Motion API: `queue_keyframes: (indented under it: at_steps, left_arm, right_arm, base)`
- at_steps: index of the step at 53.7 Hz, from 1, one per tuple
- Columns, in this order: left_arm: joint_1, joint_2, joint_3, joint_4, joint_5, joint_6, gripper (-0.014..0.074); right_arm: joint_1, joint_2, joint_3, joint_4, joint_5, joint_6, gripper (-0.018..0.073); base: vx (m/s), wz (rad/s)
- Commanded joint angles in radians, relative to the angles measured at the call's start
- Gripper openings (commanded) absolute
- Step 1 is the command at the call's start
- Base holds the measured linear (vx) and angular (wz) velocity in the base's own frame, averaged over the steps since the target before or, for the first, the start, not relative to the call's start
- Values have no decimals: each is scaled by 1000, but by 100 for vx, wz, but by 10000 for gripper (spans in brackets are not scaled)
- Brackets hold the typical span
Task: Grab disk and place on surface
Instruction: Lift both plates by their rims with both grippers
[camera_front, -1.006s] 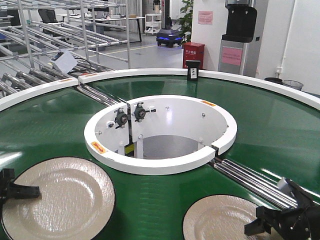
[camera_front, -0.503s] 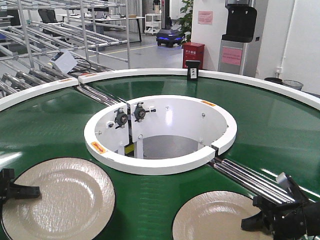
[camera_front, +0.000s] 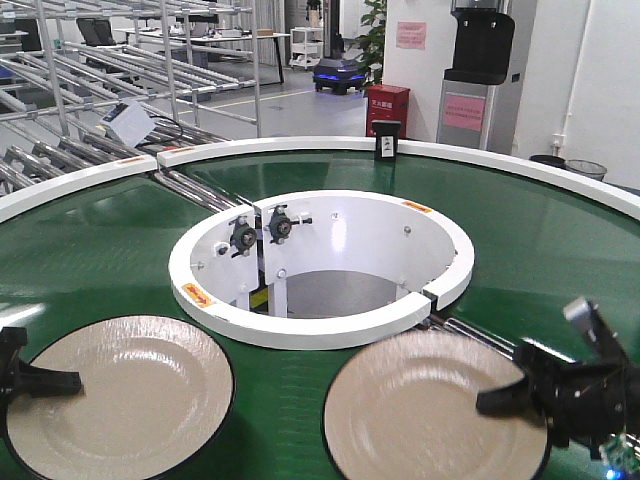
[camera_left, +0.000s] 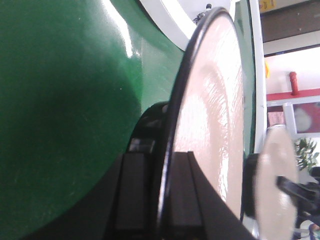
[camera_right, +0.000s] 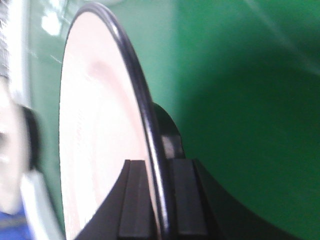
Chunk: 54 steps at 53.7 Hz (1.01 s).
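Front view, right hand (camera_front: 507, 400) gripping right disk (camera_front: 420, 410), shifted left; nearer left disk (camera_front: 120, 400)

green conveyor belt (camera_front: 100, 245) | white inner ring (camera_front: 320, 335) | red cabinet (camera_front: 387, 106) | roller racks (camera_front: 70, 75) | blue cart (camera_front: 340, 74)

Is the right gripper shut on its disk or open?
Shut: the right gripper holds the disk, one finger on each side of its black rim.

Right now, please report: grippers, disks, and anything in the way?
Left gripper shut on left disk. Right gripper shut on right disk. Both over belt, not placed yet. White ring near right disk.
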Motion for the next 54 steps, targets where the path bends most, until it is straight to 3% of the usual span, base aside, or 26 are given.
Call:
queue_keyframes:
  at_steps: [1,8,19,24,32,39,54]
  left_arm:
    - [-29,-75,-25,-122,81,-49,-1]
    - [-108,-134,-25,-122,46,-101,-1]
    - [-251,-251,-25,-125,-113,-225,-1]
    - [-317,-299,-25,-127,-189,-293,-1]
    - [-410,-336,-25,-125,-273,-332,-1]
    - [-439,-336,-25,-132,-257,-355,-1]
    - [-440,-336,-25,-129,-224,-355,-1]
  right_arm:
    - [-2,-90,-80,141,68,93,-8]
    - [-2,-120,-207,143,104,209,-8]
    - [7,-129,-423,130,108,386,-8]
    - [36,-129,-515,82,95,457,-8]
    - [88,-129,-614,2,52,545,-8]
    - [87,-131,-636,-7,51,561,-8]
    - [87,-132,-633,-17,58,556,-8]
  base:
    - [0,0]
    - [0,0]
    - [0,0]
    - [0,0]
    - [0,0]
    - [0,0]
    - [0,0]
